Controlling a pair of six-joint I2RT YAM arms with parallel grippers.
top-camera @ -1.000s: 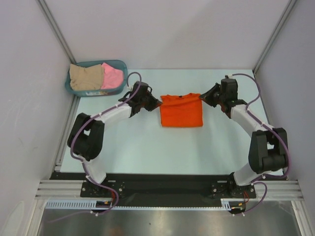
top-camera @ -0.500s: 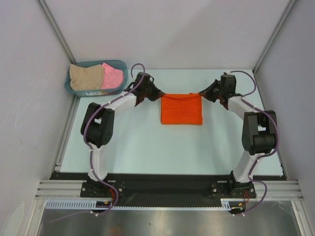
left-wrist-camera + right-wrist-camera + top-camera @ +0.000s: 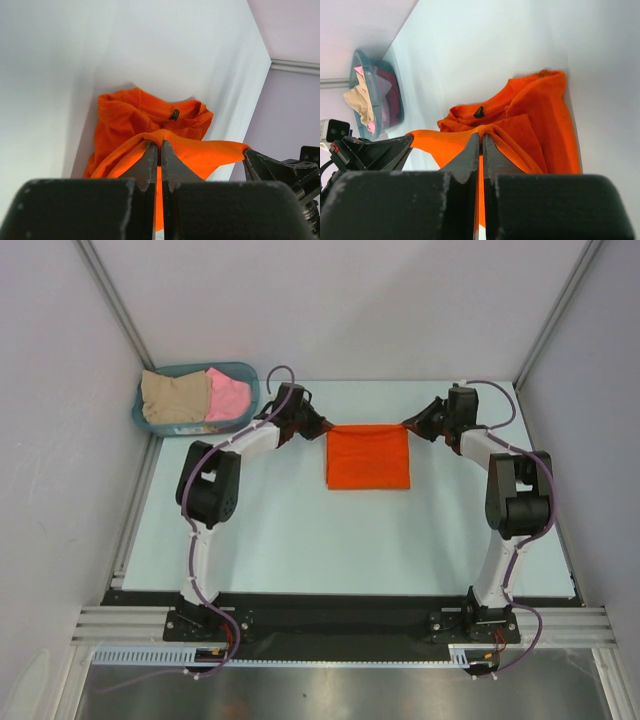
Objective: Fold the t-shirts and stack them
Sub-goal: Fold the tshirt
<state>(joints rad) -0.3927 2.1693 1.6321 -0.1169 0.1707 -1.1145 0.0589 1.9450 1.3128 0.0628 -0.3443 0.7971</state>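
Observation:
The orange t-shirt (image 3: pixel 368 456) is stretched between both grippers at the middle back of the table, its lower part hanging down. My left gripper (image 3: pixel 325 430) is shut on its left top corner; in the left wrist view (image 3: pixel 157 144) the cloth is pinched between the jaws. My right gripper (image 3: pixel 407 428) is shut on its right top corner, also seen in the right wrist view (image 3: pixel 480 136). The pink t-shirt (image 3: pixel 227 394) and the beige t-shirt (image 3: pixel 176 396) lie in the teal basket (image 3: pixel 245 371) at the back left.
The basket stands against the left wall at the table's back edge, close to my left arm's elbow. Grey walls enclose the back and both sides. The black rail (image 3: pixel 340 618) runs along the near edge.
Both grippers have moved toward the back of the table and slightly lowered the shirt's top edge. The collar part has folded under, and the cloth now shows as a plain taut rectangle.

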